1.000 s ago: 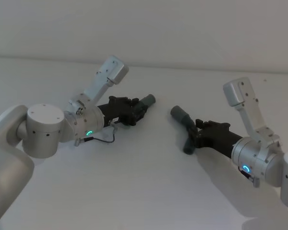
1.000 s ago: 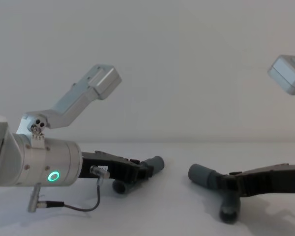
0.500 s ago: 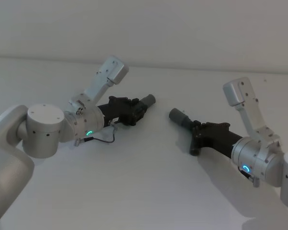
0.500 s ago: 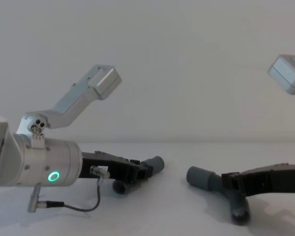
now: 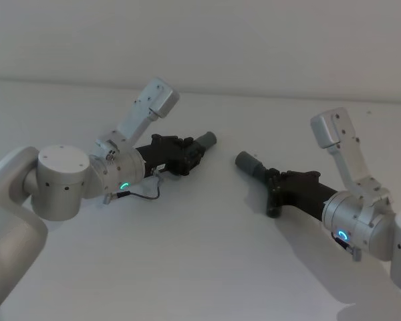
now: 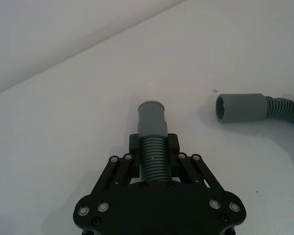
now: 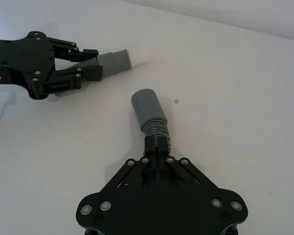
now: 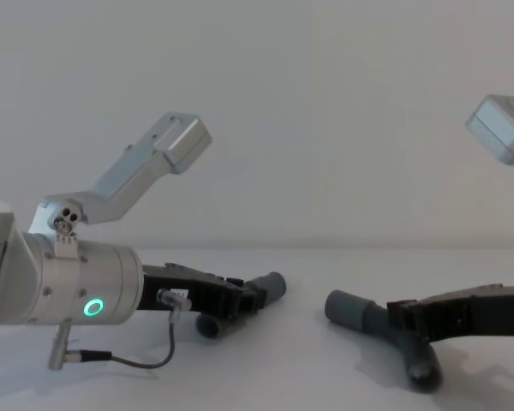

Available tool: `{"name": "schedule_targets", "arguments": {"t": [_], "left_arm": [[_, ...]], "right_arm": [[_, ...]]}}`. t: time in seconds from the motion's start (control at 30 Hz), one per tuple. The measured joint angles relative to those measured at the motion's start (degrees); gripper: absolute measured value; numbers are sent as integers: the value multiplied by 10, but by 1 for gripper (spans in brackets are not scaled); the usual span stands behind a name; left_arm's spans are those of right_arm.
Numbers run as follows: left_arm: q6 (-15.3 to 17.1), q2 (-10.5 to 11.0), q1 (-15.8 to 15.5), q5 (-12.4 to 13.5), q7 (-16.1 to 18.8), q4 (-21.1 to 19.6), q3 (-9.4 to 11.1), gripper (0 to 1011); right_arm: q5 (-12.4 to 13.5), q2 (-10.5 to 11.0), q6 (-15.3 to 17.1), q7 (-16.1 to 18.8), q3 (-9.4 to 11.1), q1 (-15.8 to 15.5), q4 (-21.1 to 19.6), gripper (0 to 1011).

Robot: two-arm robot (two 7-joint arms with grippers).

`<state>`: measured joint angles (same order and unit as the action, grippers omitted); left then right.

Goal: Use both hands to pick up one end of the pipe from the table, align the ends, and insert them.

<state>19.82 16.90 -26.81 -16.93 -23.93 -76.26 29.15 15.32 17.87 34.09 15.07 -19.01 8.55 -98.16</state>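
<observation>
Inward, left gripper [image 5: 189, 156], right gripper [image 5: 273, 185], around pipe [image 5: 206, 141].

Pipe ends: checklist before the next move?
1. Left claw shut on left piece at the ribs: ok.
2. Right claw shut on right piece at the ribs: not ok, nothing between the fingers.
3. Left cuff and right cuff on one axis: not ok, angled to each other and apart.
4. Pale tip unobstructed: ok.
5. Right cuff's mouth open: ok.
6. Both pieces lifted off the table: cannot tell.
</observation>
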Motion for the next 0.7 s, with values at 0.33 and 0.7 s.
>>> {"name": "schedule_targets", "arguments": {"t": [0.33,0.7], "left_arm": [[0,0,0,0,0,0,0,320],[0,0,0,0,0,0,0,320]], "right_arm": [[0,0,1,0,0,0,0,228],[0,0,1,0,0,0,0,565]]}}
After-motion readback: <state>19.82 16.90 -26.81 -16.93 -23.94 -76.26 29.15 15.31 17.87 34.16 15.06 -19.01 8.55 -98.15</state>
